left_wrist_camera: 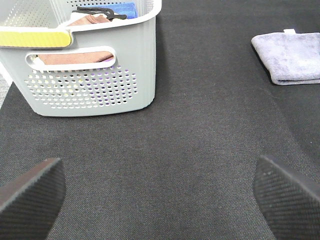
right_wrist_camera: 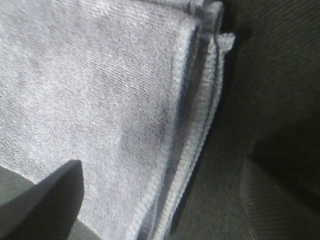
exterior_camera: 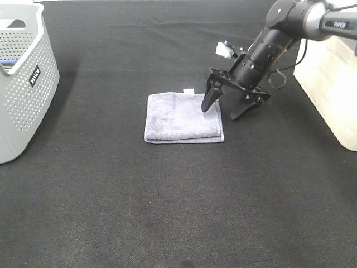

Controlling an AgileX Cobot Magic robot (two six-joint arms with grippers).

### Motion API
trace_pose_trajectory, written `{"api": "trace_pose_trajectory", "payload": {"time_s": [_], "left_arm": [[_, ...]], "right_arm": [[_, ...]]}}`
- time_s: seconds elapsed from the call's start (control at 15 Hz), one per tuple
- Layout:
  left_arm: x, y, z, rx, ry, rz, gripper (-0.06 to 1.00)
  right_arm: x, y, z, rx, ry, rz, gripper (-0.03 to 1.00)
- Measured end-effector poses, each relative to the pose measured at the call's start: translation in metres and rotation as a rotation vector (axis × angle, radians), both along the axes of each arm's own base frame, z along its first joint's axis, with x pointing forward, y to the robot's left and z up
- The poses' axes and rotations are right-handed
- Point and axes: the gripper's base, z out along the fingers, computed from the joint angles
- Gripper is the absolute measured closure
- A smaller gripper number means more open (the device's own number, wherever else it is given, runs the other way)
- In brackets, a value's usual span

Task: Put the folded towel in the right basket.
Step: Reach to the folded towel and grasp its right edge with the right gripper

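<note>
A folded grey-lilac towel (exterior_camera: 182, 118) lies flat on the black table in the middle of the high view. It also shows in the left wrist view (left_wrist_camera: 290, 57) and fills the right wrist view (right_wrist_camera: 110, 110). My right gripper (exterior_camera: 228, 108) is open and straddles the towel's right edge, one finger on the towel, the other on the table beside it. The right basket (exterior_camera: 329, 84) is a cream bin at the right edge. My left gripper (left_wrist_camera: 160, 187) is open and empty above bare table, out of the high view.
A grey perforated basket (exterior_camera: 25, 84) stands at the far left, also in the left wrist view (left_wrist_camera: 95, 75), and holds cloths and a blue item. The table is covered with black cloth (exterior_camera: 167, 212).
</note>
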Motion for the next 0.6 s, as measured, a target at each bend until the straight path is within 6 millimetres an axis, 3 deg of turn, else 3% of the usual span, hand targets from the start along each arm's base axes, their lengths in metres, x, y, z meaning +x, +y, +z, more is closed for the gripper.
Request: {"api": "trace_pose_trajectory", "payload": {"time_s": [0.13,0.47,0.53,0.6], "left_arm": [[0.000,0.000,0.000,0.000,0.000,0.000,-0.02],[0.000,0.000,0.000,0.000,0.000,0.000,-0.02],[0.000,0.000,0.000,0.000,0.000,0.000,-0.02],[0.000,0.000,0.000,0.000,0.000,0.000,-0.02]], "right_arm": [[0.001,0.003,-0.005,0.040,0.006,-0.007,0.17],[0.001,0.014,-0.016,0.096,0.004,0.009,0.31],[0.001,0.015,-0.018,0.095,0.006,0.010,0.37],[0.001,0.015,-0.021,0.093,0.007,0.007,0.50]]}}
